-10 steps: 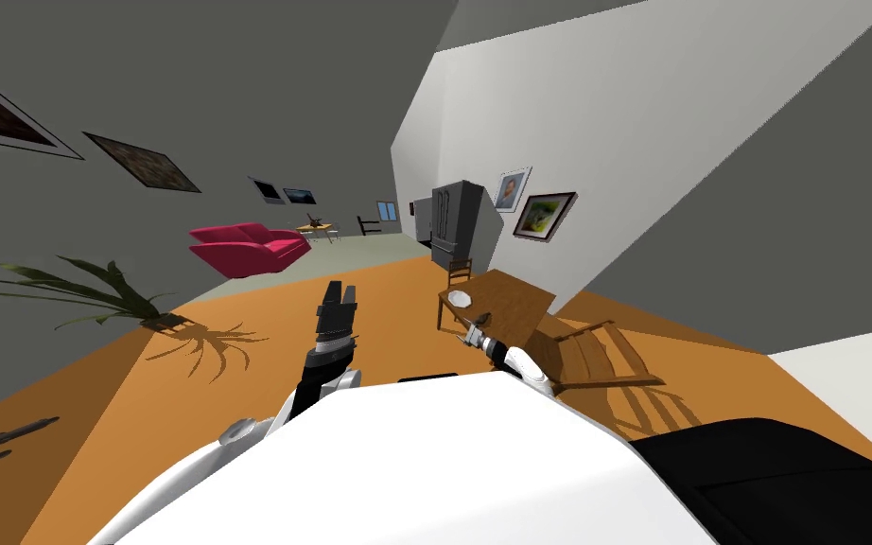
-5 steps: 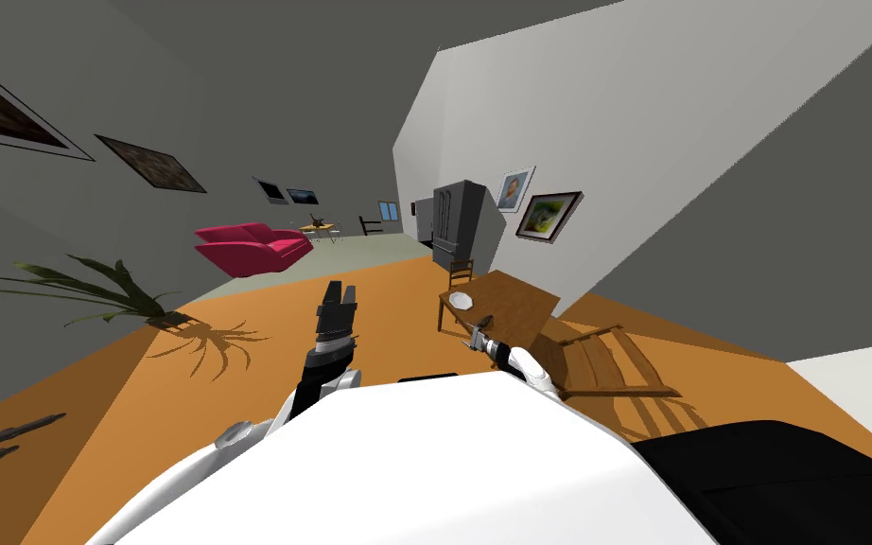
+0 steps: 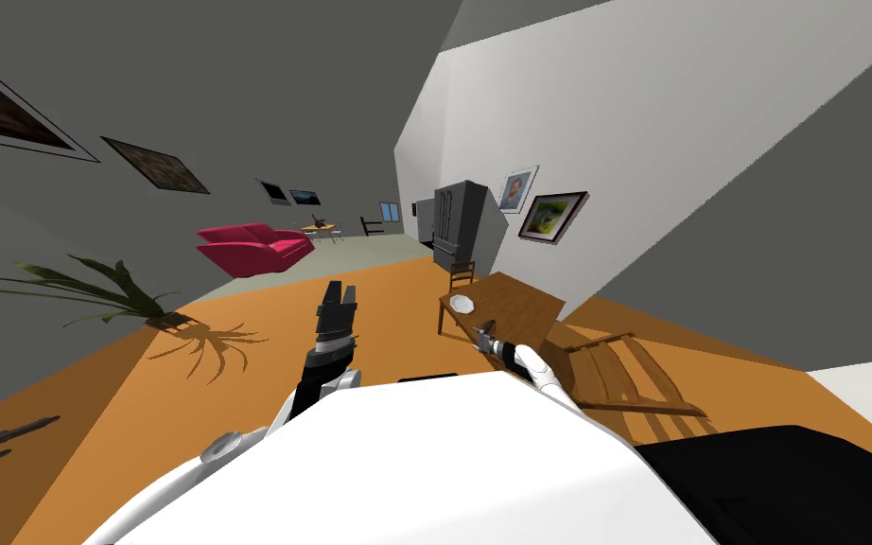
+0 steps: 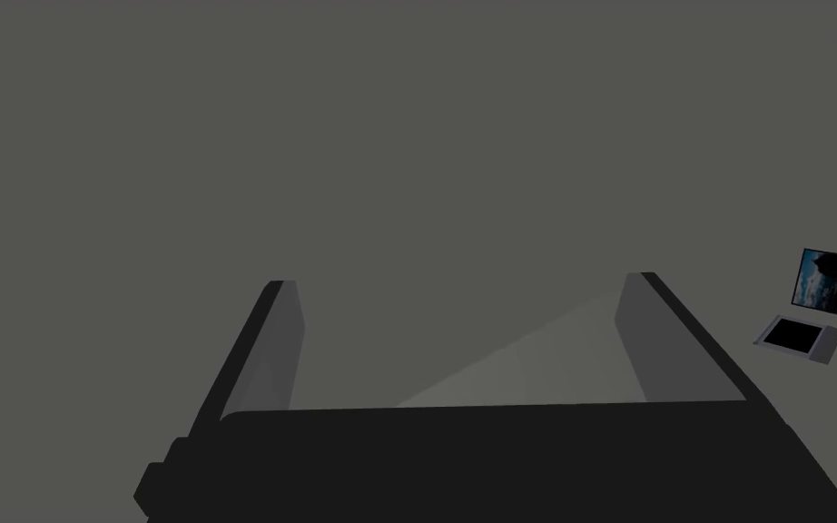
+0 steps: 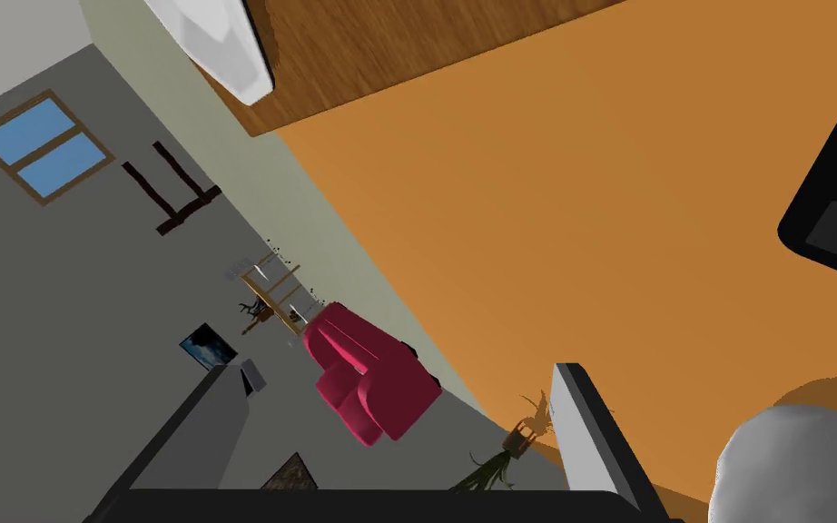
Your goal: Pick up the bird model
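Right gripper hangs open at the near edge of the wooden table, with a white plate just beyond it. Far ahead of it, by the red sofa, a small dark shape on a little table is perhaps the bird model. Left gripper is open too.

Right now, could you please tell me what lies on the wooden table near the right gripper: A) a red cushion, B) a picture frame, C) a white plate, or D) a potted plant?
C: in the head view a white plate lies on the wooden table, a little beyond the right gripper.
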Available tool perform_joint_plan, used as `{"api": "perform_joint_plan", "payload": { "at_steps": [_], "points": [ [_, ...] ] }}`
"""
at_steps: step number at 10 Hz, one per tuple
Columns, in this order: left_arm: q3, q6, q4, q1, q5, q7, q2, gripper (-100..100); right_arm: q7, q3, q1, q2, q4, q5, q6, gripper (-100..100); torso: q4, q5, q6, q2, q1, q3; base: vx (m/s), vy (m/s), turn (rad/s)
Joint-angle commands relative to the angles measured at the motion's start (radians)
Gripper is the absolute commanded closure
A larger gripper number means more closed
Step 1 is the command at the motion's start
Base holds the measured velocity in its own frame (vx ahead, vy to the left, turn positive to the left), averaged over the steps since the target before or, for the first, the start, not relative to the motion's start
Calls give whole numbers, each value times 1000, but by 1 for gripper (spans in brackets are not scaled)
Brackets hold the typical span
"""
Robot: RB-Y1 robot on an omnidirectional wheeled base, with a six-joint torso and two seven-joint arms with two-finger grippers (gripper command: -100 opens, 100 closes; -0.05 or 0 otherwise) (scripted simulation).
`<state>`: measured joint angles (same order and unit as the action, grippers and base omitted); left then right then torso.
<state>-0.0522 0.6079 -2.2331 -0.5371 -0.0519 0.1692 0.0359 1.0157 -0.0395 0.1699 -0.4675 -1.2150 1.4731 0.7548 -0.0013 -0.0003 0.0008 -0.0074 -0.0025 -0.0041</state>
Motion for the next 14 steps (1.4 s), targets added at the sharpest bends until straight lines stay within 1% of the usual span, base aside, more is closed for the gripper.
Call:
{"api": "perform_joint_plan", "payload": {
  "at_steps": [1, 2, 3, 4, 5, 7, 8, 9, 10, 12, 14],
  "points": [
    [0, 0, 0, 0, 0, 0, 0, 0, 33, -6, -2, -10, 29, 38, 3, -100, 0, 0, 0, 0, 0, 0, 96, -31, 14],
    [0, 0, 0, 0, 0, 0, 0, 0, 70, -20, -18, -28, 69, 71, 11, -100, 0, 0, 0, 1, 0, 0, 97, -33, 5],
    [0, 0, 0, 0, 0, 0, 0, 0, 75, -20, -18, -28, 74, 76, 11, -100, 0, 0, 0, 0, 0, 0, 73, -18, 9],
    [0, 0, 0, 0, 0, 0, 0, 0, 110, -33, -34, -46, 112, 112, 19, -100, 0, 0, 0, 2, 1, 1, 77, -6, 5],
    [0, 0, 0, 0, 0, 0, 0, 0, 115, -33, -34, -46, 116, 112, 19, -100, 0, 0, 0, 2, 1, 1, 66, -4, 4],
    [0, 0, 0, 0, 0, 0, 0, 0, 189, -59, -63, -82, 194, 174, 34, -100, 0, 0, 0, 2, 1, 1, 95, -18, 10],
    [0, 0, 0, 0, 0, 0, 0, 0, 189, -59, -63, -82, 194, 178, 34, -100, 0, 0, 0, 0, 0, 0, 96, -15, 1],
    [0, 0, 0, 0, 0, 0, 0, 0, 222, -71, -77, -99, 228, 207, 41, -100, 0, 0, 0, 1, 1, 0, 81, -9, 10],
    [0, 0, 0, 0, 0, 0, 0, 0, 222, -71, -77, -99, 228, 207, 41, -100, 0, 0, 0, 1, 1, 1, 57, -5, 5],
    [0, 0, 0, 0, 0, 0, 0, 0, 279, -91, -101, -131, 287, 259, 54, -100, 0, 0, 0, 3, 1, 1, 81, -12, 10],
    [0, 0, 0, 0, 0, 0, 0, 0, 324, -106, -121, -157, 330, 298, 64, -100, 0, 0, 0, 0, 1, 0, 111, -18, 18]
  ]
}}
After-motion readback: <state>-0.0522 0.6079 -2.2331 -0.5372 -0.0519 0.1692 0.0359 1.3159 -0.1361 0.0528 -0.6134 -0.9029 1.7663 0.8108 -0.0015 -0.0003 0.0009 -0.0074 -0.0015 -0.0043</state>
